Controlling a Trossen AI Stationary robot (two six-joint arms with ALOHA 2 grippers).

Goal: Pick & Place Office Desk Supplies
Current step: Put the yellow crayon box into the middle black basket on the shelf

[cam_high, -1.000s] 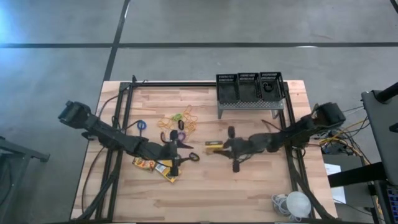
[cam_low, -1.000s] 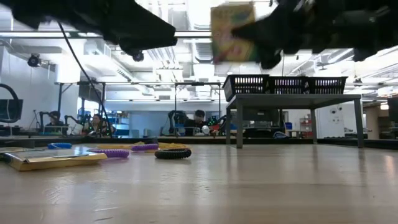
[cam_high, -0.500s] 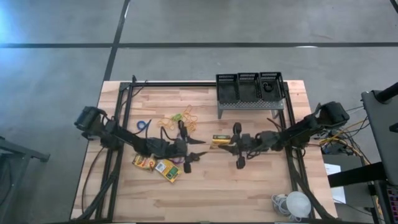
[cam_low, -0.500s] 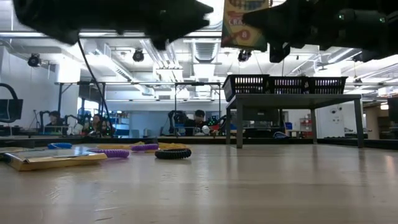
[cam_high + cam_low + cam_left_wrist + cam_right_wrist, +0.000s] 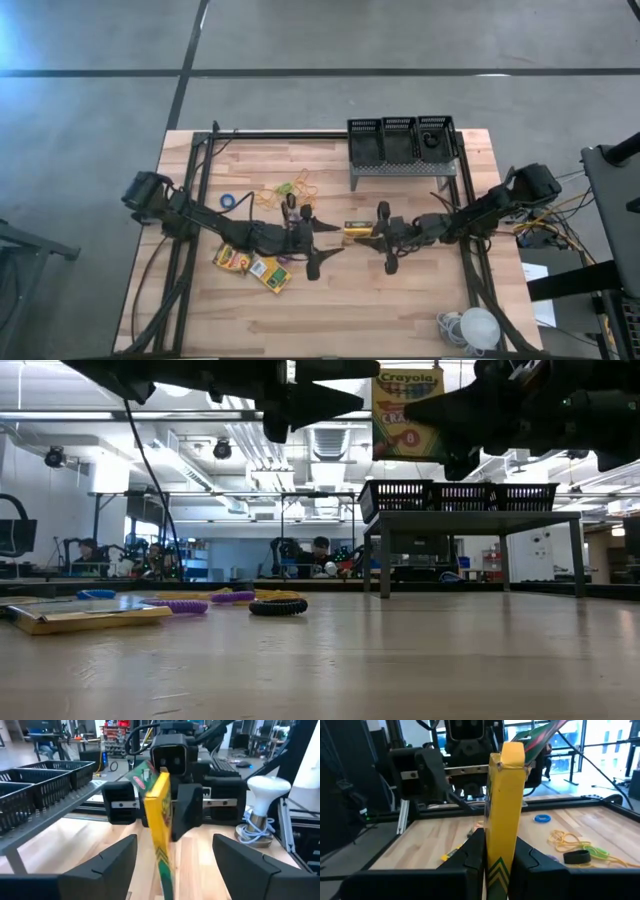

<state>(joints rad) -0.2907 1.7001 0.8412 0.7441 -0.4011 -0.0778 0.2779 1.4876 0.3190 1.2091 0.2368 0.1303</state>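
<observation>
While the right gripper (image 5: 495,862) clamped the yellow cardboard crayon box (image 5: 504,805), the left gripper (image 5: 172,865), jaws wide, needed squaring around it before closing.

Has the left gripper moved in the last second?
Yes. In the high view the left gripper has shifted toward the right gripper and its crayon box, away from the boxes on the table.

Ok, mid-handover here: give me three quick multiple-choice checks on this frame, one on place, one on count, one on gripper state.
1. Where is the held crayon box?
A. lifted above the table
B. in a mesh bin
C. lying flat on the table

2. How many black mesh bins sit on the grey stand?
A. one
B. three
C. five

3. How is the left gripper?
A. shut on the box
B. open
C. shut empty

Answers: 1 A, the right gripper clamps it in the air; 2 B, three side by side; 3 B, its fingers stand apart either side of the box.
</observation>
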